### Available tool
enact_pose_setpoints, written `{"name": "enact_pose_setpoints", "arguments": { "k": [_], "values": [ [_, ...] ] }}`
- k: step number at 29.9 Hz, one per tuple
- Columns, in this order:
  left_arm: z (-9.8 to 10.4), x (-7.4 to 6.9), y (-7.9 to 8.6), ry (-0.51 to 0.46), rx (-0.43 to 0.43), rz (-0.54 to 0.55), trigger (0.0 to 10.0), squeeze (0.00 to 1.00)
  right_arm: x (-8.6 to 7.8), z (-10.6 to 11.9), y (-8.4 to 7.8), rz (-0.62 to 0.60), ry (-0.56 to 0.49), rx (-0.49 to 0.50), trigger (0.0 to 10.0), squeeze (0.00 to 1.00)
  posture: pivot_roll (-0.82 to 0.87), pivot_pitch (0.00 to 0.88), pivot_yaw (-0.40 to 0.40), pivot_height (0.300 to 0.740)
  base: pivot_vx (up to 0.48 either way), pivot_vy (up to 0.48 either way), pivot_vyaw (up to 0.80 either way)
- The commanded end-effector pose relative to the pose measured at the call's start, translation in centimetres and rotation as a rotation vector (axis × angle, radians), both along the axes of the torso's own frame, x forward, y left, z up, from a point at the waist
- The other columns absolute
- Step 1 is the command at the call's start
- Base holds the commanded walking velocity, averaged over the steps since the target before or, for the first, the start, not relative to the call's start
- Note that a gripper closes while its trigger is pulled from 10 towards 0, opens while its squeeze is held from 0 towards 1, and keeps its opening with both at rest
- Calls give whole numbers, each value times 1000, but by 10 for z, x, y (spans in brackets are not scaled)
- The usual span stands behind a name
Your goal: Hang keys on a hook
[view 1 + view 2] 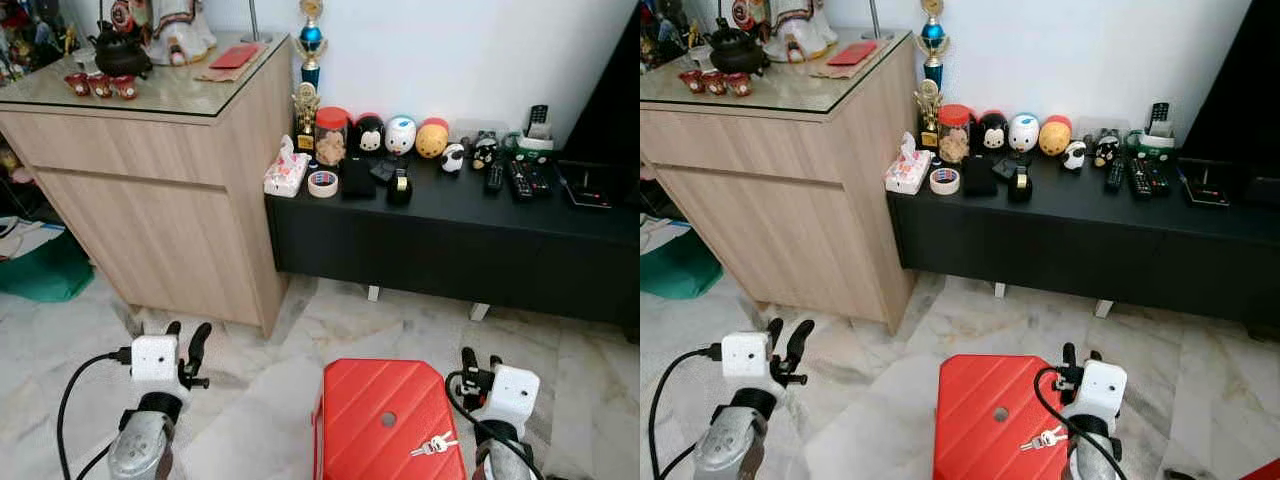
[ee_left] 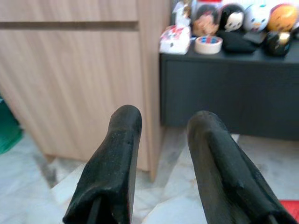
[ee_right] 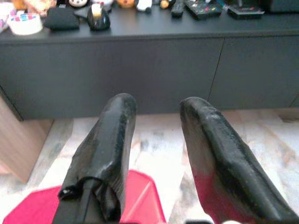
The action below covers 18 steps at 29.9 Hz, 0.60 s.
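The keys (image 1: 434, 444) are a small silver bunch with a white tag, lying on the red stool (image 1: 375, 400) near its right edge, beside the right gripper (image 1: 478, 362). No writing on the tag is readable. Both the left gripper (image 1: 186, 340) and the right one have fingers spread and hold nothing. The floor (image 1: 270, 400) is pale marble; behind stand a wooden cabinet (image 1: 160, 200) and a black low bench (image 1: 450, 235).

Bright, even indoor light, glare on the cabinet's glass top (image 1: 170, 95), close claw fingers (image 2: 114, 163) soft-focused.
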State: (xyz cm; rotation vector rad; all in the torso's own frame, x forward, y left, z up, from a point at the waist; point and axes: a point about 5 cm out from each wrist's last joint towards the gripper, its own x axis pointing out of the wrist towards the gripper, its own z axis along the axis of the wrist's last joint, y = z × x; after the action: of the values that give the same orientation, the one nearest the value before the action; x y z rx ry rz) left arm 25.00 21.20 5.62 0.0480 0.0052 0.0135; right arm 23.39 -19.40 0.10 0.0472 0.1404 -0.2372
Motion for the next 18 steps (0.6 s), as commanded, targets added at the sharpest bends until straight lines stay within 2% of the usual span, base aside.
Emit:
{"name": "enact_pose_setpoints", "arguments": {
  "k": [1, 3, 8, 18],
  "values": [
    [3, 3, -4, -2, 0, -14, 10000, 0, 4, 4, 1, 0, -6, 3, 10000, 0, 15, 0, 26, 740, 0, 0, 0],
    [0, 5, -6, 9, -22, -6, 10000, 0, 9, 7, 1, 3, -12, -4, 10000, 0, 16, 0, 11, 740, 0, 0, 0],
    [1, 6, -8, 13, -24, 0, 10000, 0, 12, 12, 4, 21, -17, -9, 10000, 0, 17, 0, 2, 740, 0, 288, 0],
    [4, 3, -7, 6, -4, -5, 10000, 0, 16, 18, 7, 39, -14, -8, 10000, 0, 23, 12, -1, 740, 0, 0, 0]
  ]
}}
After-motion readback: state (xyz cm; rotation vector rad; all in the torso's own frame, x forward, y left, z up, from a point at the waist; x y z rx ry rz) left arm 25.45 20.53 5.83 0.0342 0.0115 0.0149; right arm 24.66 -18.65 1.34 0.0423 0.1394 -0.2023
